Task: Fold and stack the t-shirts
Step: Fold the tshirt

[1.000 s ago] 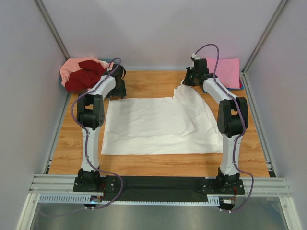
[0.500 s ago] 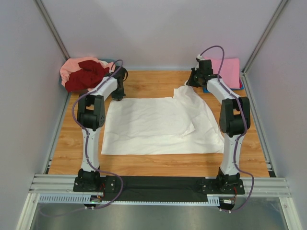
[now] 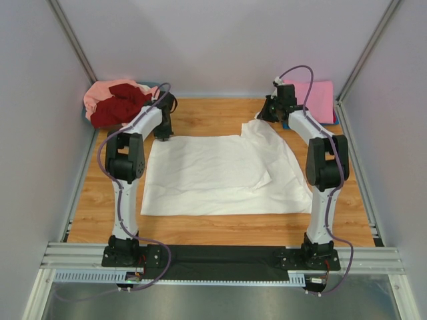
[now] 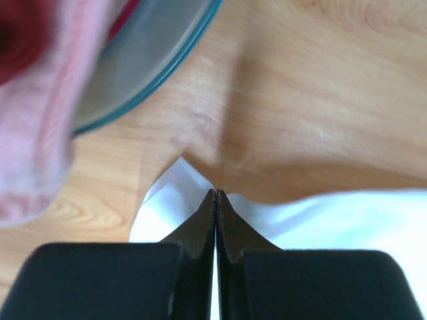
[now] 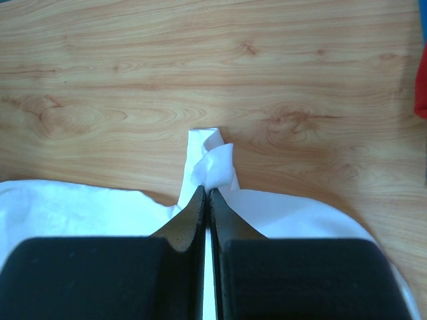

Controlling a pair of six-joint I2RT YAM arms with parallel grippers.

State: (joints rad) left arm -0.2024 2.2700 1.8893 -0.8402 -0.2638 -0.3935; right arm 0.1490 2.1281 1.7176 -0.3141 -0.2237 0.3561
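A: Off-white cloth covers about a third of the wooden bench (image 3: 200, 230). It's the off-white t-shirt (image 3: 220, 177), spread flat across the middle with some creases on its right half.

B: And the arms?

A: Both reach to the shirt's far edge. The left pincer (image 4: 215, 195) is at the far left corner. Its fingers are pressed together with no gap, and white cloth shows on either side of the tips, with a small point of fabric poking out beyond them.

B: So it has the corner?

A: It looks that way. The right pincer (image 5: 207, 191) is at the far right of the shirt, likewise closed tight. A little crumpled tuft of the cloth sticks out just past its tips, and in the overhead view the fabric there rises in a slight peak.

B: Where are the other shirts?

A: A salmon-pink t-shirt (image 3: 100, 93) and a dark red t-shirt (image 3: 117, 110) are heaped in the tub (image 4: 147, 53) at the far left corner, just beside the left pincer. A bright pink t-shirt (image 3: 315, 99) lies flat and folded at the far right corner.
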